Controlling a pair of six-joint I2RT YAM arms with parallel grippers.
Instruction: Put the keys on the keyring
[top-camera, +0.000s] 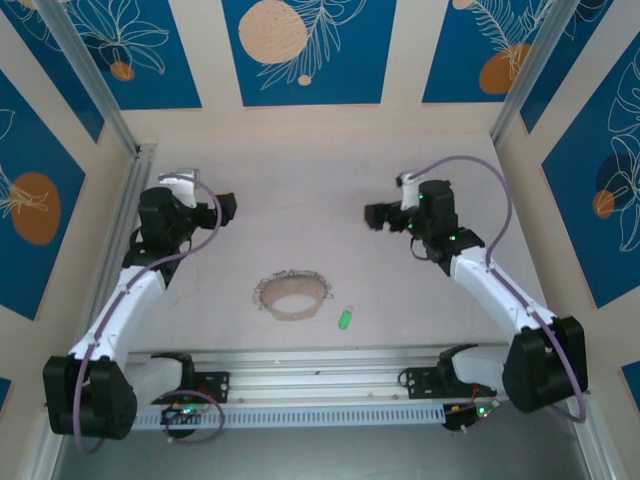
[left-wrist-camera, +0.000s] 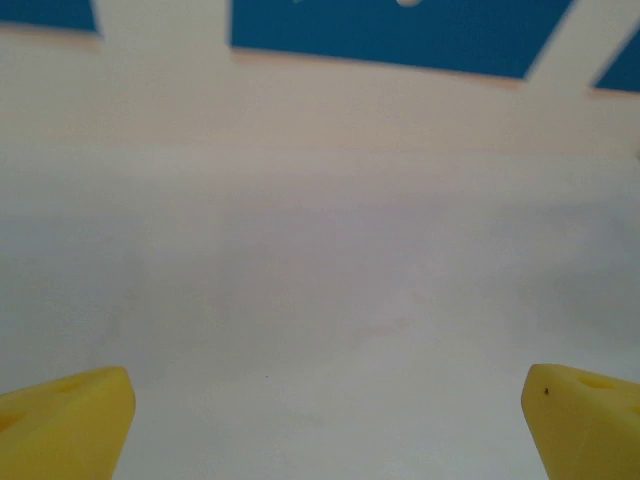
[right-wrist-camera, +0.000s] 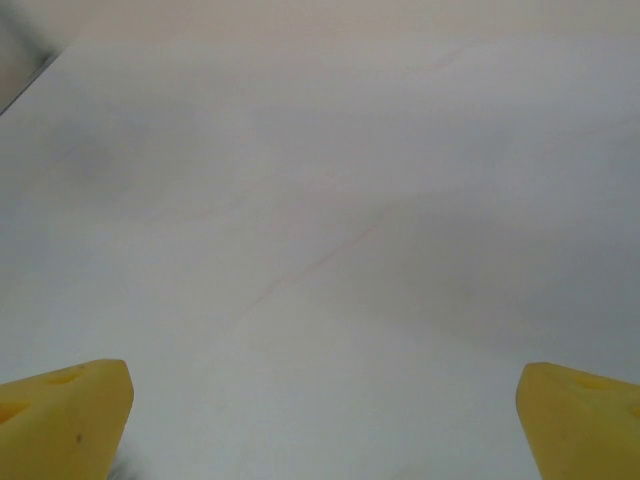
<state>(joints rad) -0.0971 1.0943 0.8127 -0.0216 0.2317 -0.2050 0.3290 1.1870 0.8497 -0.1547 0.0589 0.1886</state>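
Observation:
The keyring (top-camera: 291, 296), a floppy tan-brown loop fringed with small silvery pieces, lies flat on the table near the front middle. Just to its right lies the tiny bright green key (top-camera: 344, 319), apart from the loop. My left gripper (top-camera: 226, 209) hangs at the left, well behind the loop, and its yellow fingertips (left-wrist-camera: 70, 420) stand wide apart over bare table. My right gripper (top-camera: 377, 215) is at the right, also behind the loop, with yellow fingertips (right-wrist-camera: 65, 415) spread wide and nothing between them.
An aluminium rail (top-camera: 310, 385) runs along the near edge between the arm bases. Blue patterned walls (top-camera: 300, 45) close the table on the back and both sides. Purple cables (top-camera: 495, 215) loop over each arm.

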